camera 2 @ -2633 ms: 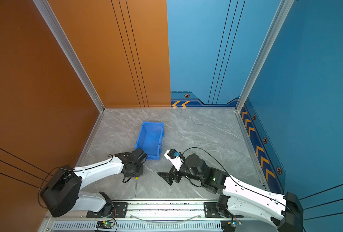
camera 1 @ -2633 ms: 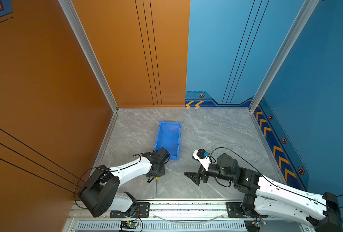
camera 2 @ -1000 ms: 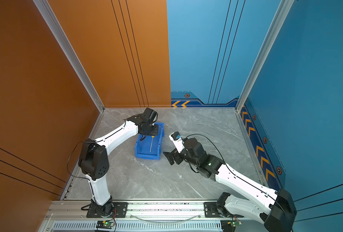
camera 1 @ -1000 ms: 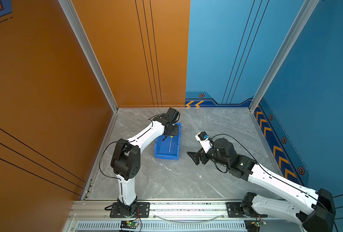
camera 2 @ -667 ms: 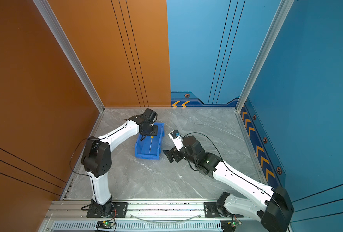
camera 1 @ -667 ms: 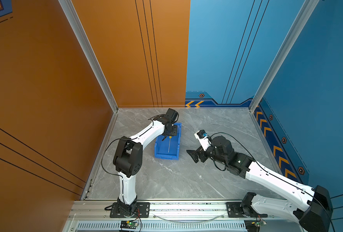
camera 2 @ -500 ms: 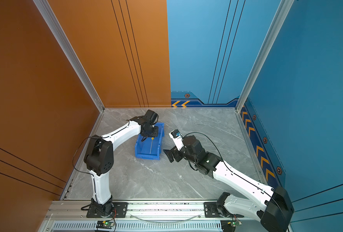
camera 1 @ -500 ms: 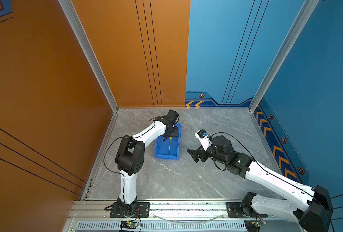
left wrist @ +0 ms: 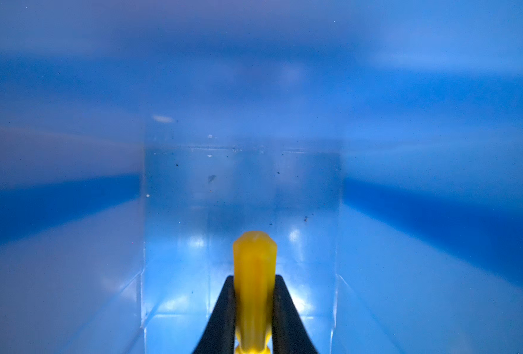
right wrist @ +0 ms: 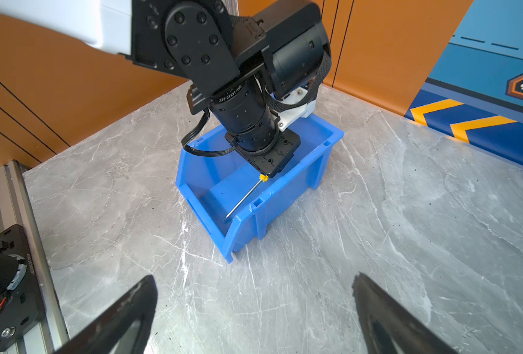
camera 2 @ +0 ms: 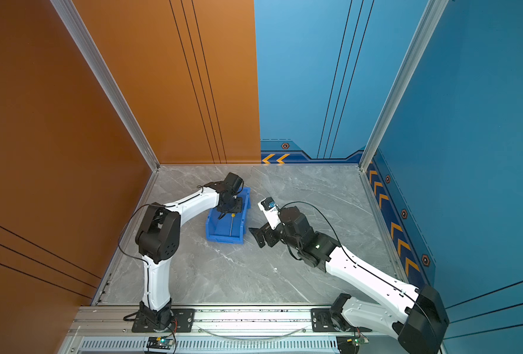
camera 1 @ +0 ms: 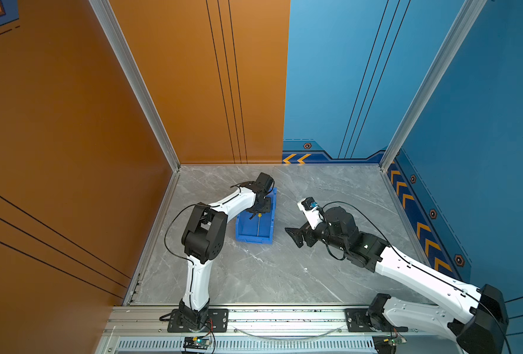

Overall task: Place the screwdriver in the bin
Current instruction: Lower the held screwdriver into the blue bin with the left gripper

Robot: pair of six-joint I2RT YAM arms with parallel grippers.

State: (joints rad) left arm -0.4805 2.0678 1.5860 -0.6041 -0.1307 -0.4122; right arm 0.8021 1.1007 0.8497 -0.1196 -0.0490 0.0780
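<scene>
Your left fingers are clamped tight on the yellow handle of the screwdriver. They hold it inside the blue bin, left of the bench's middle, with the shaft slanting toward the near lip. Your right fingers spread wide, holding nothing, just right of the bin.

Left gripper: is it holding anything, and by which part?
Yes. The left gripper is shut on the screwdriver, pinching its yellow handle; the metal shaft extends inside the bin. The right gripper is open and empty.
</scene>
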